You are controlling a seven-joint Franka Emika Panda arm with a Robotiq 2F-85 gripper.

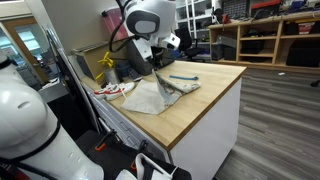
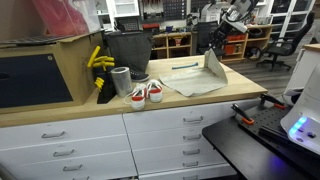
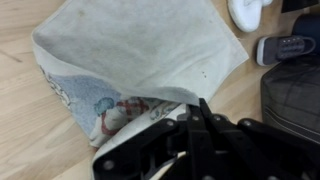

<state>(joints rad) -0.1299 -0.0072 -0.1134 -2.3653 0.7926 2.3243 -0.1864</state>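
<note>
Tool (image 3: 199, 110) is pinched shut on one edge of the grey cloth (image 3: 140, 50), holding that side raised while the rest lies spread on the wooden bench (image 2: 240, 93), near white shoes (image 2: 146, 94).

Crowded at one end, open at the other
The black bin (image 2: 127, 50), metal cup (image 2: 121, 82) and sneakers (image 2: 146, 93) crowd one end of the countertop (image 2: 245, 88); the raised cloth (image 2: 195, 78) fills the middle; past it the wood lies bare
</note>
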